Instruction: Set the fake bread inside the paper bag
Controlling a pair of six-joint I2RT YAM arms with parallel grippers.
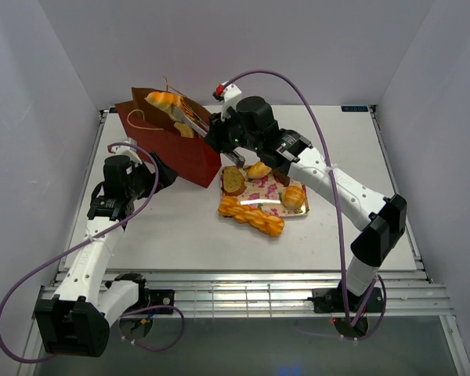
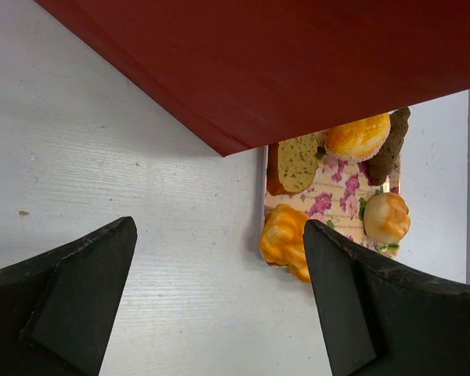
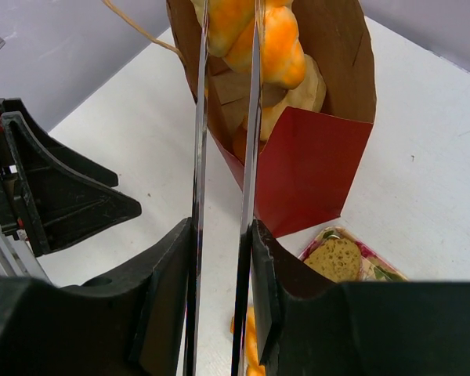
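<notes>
– Right gripper (image 1: 216,130), seen from above: what has it got?
– It is clamped on metal tongs (image 1: 189,116). The tongs pinch a golden-orange pastry (image 1: 163,99) at the open mouth of the dark red paper bag (image 1: 172,153). A second pastry (image 1: 184,129) lies inside the bag.
– And the other bread?
– On the floral tray (image 1: 265,190), just right of the bag: a toast slice (image 1: 233,180), a croissant (image 1: 258,169) and a round roll (image 1: 294,196). A twisted loaf (image 1: 252,217) lies across the tray's near edge, partly on the table (image 1: 180,235). The left gripper (image 1: 160,170) sits near the bag's left side.
– The left wrist camera?
– Its black fingers (image 2: 70,305) stand wide apart with nothing between them, over bare white table. The bag's red wall fills the top of the view. The tray shows past its corner, with the toast slice, the roll and the loaf on it.
– The right wrist camera?
– The right gripper's fingers (image 3: 168,266) press the two tong blades from either side. The blades run up to the golden-orange pastry, held over the bag's brown inside, and a paler piece sits lower down in there. The left gripper is off to the left, with bare table between it and the bag
</notes>
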